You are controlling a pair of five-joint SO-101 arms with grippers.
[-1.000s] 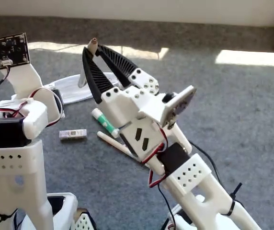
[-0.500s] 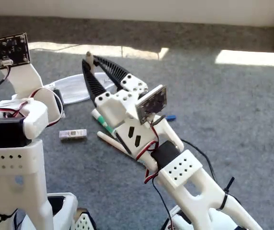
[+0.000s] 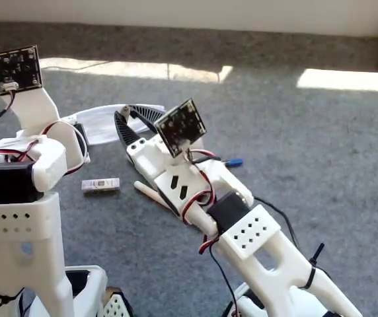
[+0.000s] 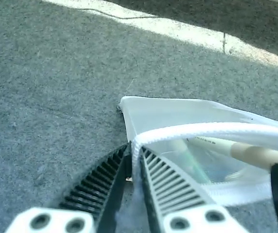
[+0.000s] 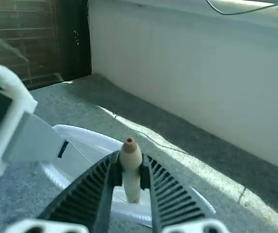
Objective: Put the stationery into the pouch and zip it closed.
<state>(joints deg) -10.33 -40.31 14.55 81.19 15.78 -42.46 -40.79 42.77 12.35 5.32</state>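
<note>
The clear pouch (image 3: 106, 125) lies on the grey carpet with its white zip rim (image 4: 202, 130) held up. My left gripper (image 4: 133, 160) is shut on that rim at one end of the mouth. My right gripper (image 5: 129, 162) is shut on a cream pen (image 5: 130, 170) with a brown tip. In the high view the right gripper (image 3: 131, 124) is low at the pouch's mouth. The left wrist view has the pen (image 4: 255, 155) lying across the opening. A pale green stick (image 4: 190, 162) is visible through the pouch wall.
On the carpet near the arms lie a small white stick (image 3: 100, 185), a thin white pen (image 3: 152, 193) and a blue-capped item (image 3: 232, 161). The left arm's white body (image 5: 8, 121) stands close beside the pouch. A wall (image 5: 202, 73) runs behind.
My right arm has come down and forward with the pen, from above the pouch to its mouth. It now covers the green marker on the carpet. The left arm has not moved.
</note>
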